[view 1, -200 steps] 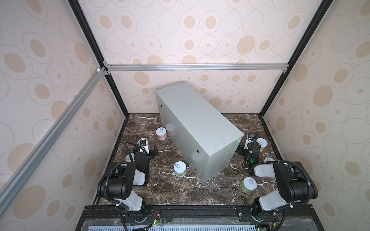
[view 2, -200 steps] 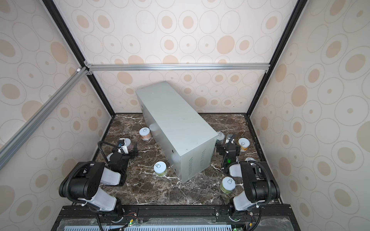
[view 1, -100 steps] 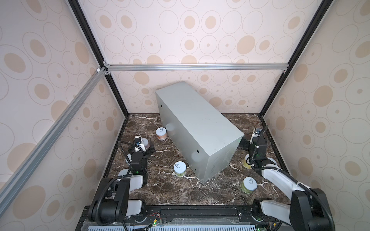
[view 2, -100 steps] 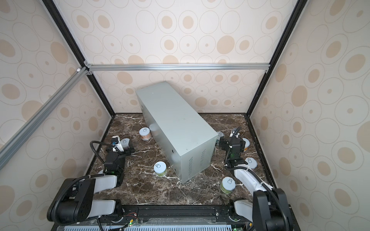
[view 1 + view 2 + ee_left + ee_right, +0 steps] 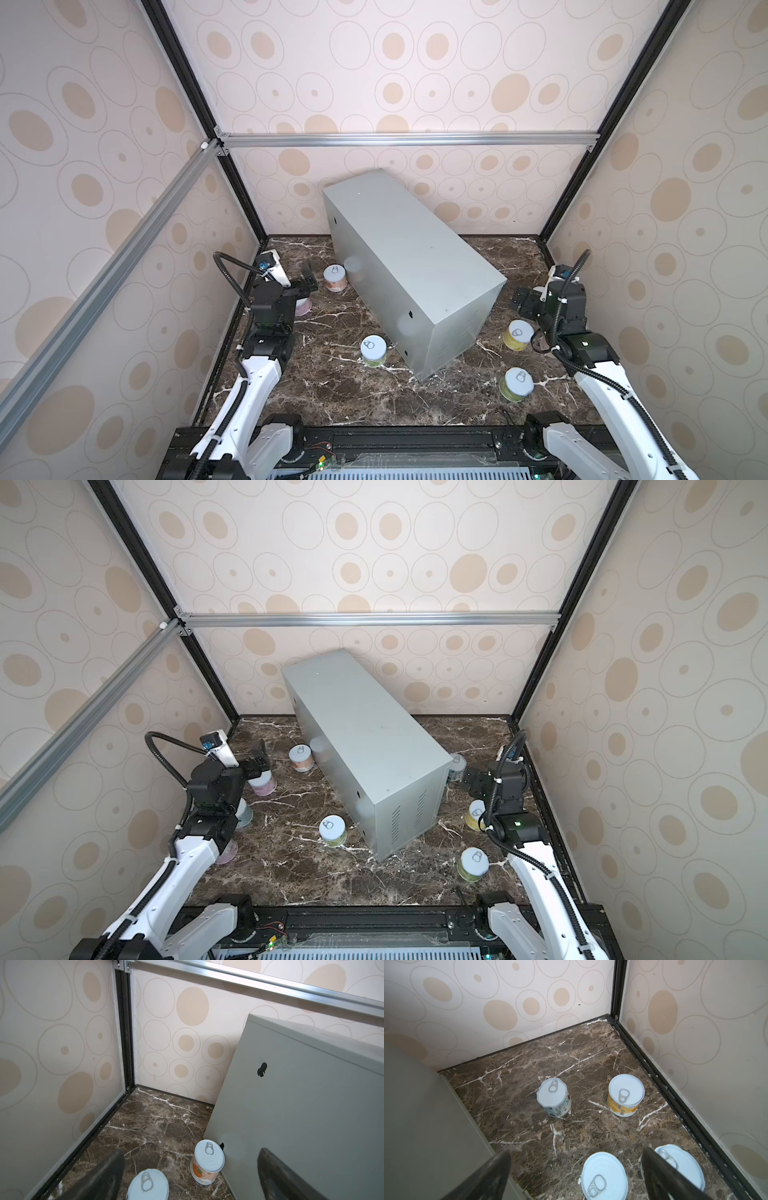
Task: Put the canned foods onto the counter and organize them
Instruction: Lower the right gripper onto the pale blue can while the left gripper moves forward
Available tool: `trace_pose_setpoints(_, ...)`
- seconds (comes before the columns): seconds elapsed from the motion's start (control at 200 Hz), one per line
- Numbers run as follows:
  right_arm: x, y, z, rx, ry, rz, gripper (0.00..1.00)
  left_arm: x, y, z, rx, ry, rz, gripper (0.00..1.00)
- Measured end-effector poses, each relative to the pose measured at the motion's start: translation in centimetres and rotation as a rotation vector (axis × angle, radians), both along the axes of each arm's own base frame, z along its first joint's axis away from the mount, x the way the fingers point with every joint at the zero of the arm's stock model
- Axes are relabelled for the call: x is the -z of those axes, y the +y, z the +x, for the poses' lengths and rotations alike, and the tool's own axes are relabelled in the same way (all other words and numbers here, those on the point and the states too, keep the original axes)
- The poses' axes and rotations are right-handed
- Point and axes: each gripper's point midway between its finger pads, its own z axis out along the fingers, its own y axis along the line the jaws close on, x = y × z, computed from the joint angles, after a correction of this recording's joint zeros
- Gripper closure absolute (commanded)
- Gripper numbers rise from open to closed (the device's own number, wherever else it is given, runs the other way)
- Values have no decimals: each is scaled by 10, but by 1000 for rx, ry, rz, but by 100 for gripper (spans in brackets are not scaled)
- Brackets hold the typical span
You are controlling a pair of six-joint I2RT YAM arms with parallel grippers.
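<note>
Down on dark brown white-veined marble floor (image 5: 332, 399), short pastel-label pull-tab tins (image 5: 373, 348) stand upright, scattered both sides of oblong light-grey metal counter box (image 5: 411, 257). I see left gripper (image 5: 306, 286) and right gripper (image 5: 524, 301) spread wide, empty. Cream circle-patterned walls (image 5: 415, 62) around.

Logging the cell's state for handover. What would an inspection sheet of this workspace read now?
Surface: dark brown white-veined marble floor, no spills seen.
Job's things: oblong light-grey metal counter, top bare; orange-labelled tin, green-labelled tin, yellow-labelled tin and others upright on the marble.
Clutter: nothing seen.
Grippers: left gripper open over a pink-labelled tin; right gripper open, empty.
Cables: black corrugated cable loops at each wrist; right one near the yellow-labelled tin.
Surroundings: beige circle-patterned walls, aluminium rail.
</note>
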Motion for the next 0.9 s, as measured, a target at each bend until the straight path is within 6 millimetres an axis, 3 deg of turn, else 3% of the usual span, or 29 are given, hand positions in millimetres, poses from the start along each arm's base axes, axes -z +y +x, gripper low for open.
trace_pose_setpoints(0.15,23,11,-4,-50,103,44,0,38,-25,-11,53,136,-71,1)
trace_pose_setpoints(0.34,69,25,10,-100,258,117,0,84,-56,-26,101,261,-91,1)
trace_pose_setpoints(0.515,100,30,24,-111,352,144,0,99,-70,-23,103,280,-102,1)
trace_pose_setpoints(0.7,115,28,50,-103,383,158,1,118,-87,-15,114,290,-95,1)
trace_pose_setpoints(0.9,132,28,78,-99,424,165,1,123,-102,-7,129,266,-79,1)
